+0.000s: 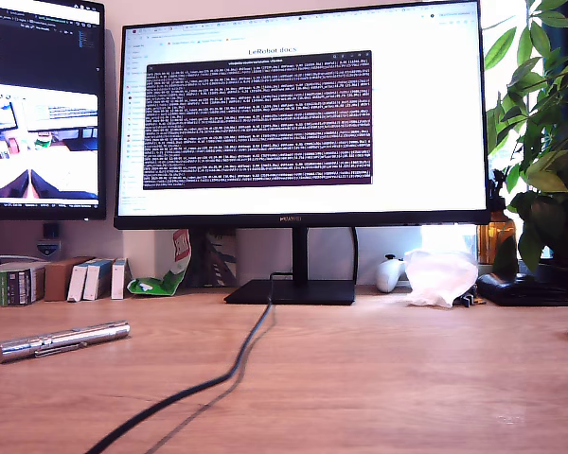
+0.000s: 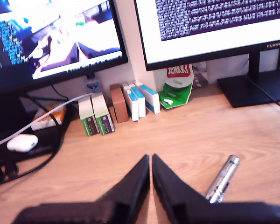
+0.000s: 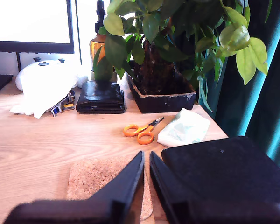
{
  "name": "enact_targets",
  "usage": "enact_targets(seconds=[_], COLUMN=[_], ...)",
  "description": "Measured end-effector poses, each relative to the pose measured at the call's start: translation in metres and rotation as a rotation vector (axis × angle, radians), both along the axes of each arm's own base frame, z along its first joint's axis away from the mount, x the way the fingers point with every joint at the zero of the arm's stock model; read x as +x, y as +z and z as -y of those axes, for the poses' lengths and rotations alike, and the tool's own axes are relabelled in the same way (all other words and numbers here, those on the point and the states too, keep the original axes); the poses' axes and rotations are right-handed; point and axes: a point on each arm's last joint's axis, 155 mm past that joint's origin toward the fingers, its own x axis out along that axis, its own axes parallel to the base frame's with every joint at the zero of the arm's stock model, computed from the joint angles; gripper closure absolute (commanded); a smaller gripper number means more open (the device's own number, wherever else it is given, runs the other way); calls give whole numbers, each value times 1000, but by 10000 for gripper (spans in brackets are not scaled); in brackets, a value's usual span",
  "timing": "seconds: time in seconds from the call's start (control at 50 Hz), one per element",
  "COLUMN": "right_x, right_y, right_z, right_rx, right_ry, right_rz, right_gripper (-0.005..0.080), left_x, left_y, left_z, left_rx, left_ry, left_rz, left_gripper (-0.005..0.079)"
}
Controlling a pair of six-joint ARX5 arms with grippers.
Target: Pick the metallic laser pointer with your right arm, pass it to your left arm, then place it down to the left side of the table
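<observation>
The metallic laser pointer point(image 1: 63, 340) lies flat on the wooden table point(image 1: 407, 378) at the exterior view's left, a slim silver cylinder with a clip. It also shows in the first wrist view as the laser pointer point(image 2: 222, 178), lying on the wood just beside my first gripper point(image 2: 150, 161), whose black fingers are shut with nothing between them. My second gripper point(image 3: 146, 157) is also shut and holds nothing; it hovers over a cork coaster point(image 3: 100, 179). Neither arm shows in the exterior view.
A black cable point(image 1: 218, 378) runs from the monitor stand point(image 1: 293, 291) toward the table's front edge. Small boxes point(image 2: 116, 107) and a green packet point(image 2: 177, 88) line the back. Near my second gripper are orange scissors point(image 3: 141, 132), a black wallet point(image 3: 101, 97), a potted plant point(image 3: 163, 88) and a black pad point(image 3: 228, 172).
</observation>
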Motion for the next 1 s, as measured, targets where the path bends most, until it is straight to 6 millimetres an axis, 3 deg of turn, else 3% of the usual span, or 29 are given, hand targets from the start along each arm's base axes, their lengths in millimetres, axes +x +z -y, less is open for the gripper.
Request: enact_targets(seconds=[0.34,0.66,1.0], right_x=[0,0,0], right_y=[0,0,0], right_z=[0,0,0], right_rx=[2,2,2], right_ry=[0,0,0], right_rz=[1,2,2], right_gripper=[753,753,753], left_x=[-5,-6,-3], left_y=[-25,-29,-30], left_z=[-2,2,-13], left_rx=[-30,-36,-83], left_ry=[12,-15,-11], left_rz=[-102,-122,-134], left_gripper=[765,765,765])
